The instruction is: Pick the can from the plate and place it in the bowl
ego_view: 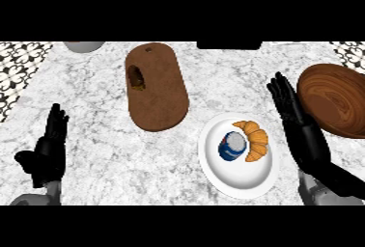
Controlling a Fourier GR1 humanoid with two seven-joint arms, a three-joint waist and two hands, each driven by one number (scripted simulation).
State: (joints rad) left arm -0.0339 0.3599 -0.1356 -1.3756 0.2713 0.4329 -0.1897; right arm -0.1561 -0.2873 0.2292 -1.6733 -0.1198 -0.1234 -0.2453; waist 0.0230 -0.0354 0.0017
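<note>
No readable text appears anywhere.

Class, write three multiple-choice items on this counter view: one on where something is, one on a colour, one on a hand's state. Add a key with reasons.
1. Where is the can?
A. in the wooden bowl
B. on the white plate
C. on the cutting board

2. What colour is the plate?
A. white
B. black
C. red

3. How is the right hand?
A. curled round the can
B. open, fingers straight
C. pressing the croissant

Key: B, it lies beside the croissant on the plate, apart from the bowl; A, its rim shows white; B, its fingers are straight between plate and bowl, holding nothing.
</note>
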